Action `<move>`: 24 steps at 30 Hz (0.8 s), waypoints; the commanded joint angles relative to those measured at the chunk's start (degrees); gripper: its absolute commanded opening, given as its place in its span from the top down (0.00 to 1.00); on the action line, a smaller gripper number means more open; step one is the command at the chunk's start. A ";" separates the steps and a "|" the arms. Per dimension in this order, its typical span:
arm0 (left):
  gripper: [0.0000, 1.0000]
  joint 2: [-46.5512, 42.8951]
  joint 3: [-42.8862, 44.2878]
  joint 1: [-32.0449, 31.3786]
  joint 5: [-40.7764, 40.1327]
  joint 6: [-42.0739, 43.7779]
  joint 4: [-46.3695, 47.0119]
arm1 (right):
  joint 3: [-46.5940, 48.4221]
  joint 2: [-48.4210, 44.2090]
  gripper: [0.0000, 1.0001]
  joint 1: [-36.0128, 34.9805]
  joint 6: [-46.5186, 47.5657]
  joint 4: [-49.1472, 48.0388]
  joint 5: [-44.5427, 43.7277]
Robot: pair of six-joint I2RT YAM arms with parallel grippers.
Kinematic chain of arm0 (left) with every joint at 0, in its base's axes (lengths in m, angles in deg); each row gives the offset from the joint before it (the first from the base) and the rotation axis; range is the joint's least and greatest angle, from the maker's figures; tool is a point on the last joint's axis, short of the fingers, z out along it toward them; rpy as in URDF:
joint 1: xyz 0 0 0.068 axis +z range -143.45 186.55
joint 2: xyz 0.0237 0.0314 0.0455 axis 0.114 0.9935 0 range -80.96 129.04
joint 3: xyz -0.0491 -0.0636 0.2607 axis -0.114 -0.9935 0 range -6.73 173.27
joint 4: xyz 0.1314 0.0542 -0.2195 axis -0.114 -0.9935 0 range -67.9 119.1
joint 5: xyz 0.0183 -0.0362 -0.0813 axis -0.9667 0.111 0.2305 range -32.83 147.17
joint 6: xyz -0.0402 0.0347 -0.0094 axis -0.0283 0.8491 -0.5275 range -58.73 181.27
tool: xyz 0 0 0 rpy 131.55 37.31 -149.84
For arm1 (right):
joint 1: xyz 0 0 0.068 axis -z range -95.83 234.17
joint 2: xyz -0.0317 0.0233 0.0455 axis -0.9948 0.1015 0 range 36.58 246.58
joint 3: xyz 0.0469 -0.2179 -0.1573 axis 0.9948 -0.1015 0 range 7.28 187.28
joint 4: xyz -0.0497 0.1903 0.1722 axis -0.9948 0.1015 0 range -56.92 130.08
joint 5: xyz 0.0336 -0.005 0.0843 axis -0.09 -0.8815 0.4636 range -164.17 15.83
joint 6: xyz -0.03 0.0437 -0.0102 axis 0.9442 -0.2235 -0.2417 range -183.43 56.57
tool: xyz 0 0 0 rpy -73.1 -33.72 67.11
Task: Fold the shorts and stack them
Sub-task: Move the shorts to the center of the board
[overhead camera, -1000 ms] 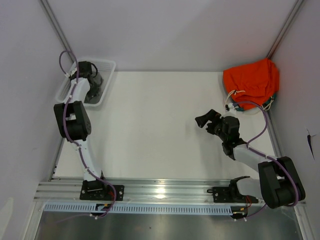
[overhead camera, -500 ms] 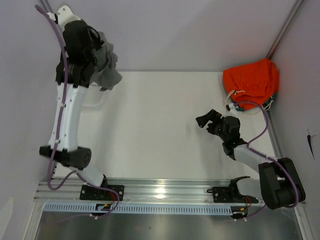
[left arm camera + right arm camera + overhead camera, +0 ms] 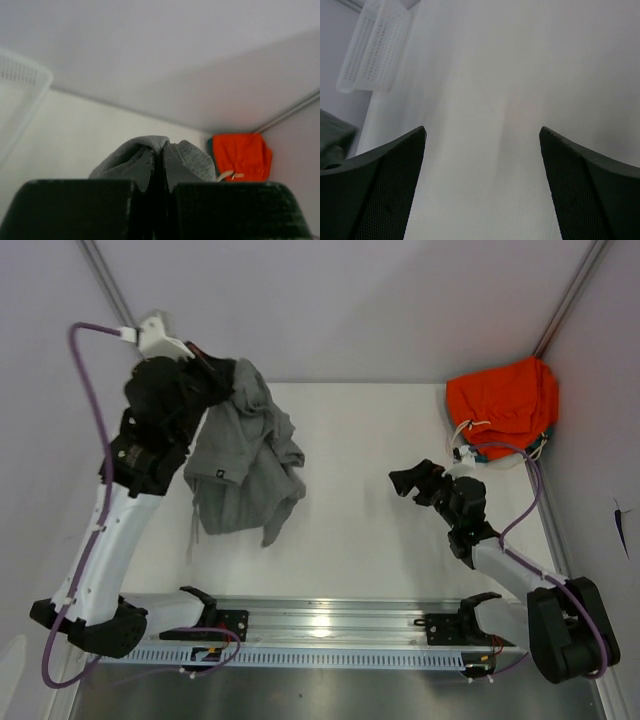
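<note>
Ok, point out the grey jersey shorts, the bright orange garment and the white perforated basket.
Grey jersey shorts (image 3: 240,465): top external view, middle of the hanging fabric.
Bright orange garment (image 3: 500,400): top external view, centre of the cloth.
White perforated basket (image 3: 375,50): right wrist view, its perforated side.

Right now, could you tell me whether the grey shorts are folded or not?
Not folded: the shorts hang crumpled and loose from the shut left gripper, with no neat crease showing.

bright, even light; glare on the rail (image 3: 318,620); wrist views soft, perhaps defocused.
</note>
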 commanded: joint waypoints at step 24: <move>0.04 2.94 -34.99 -8.07 19.00 -2.18 16.44 | 6.87 6.20 0.12 -16.50 17.79 -6.55 7.37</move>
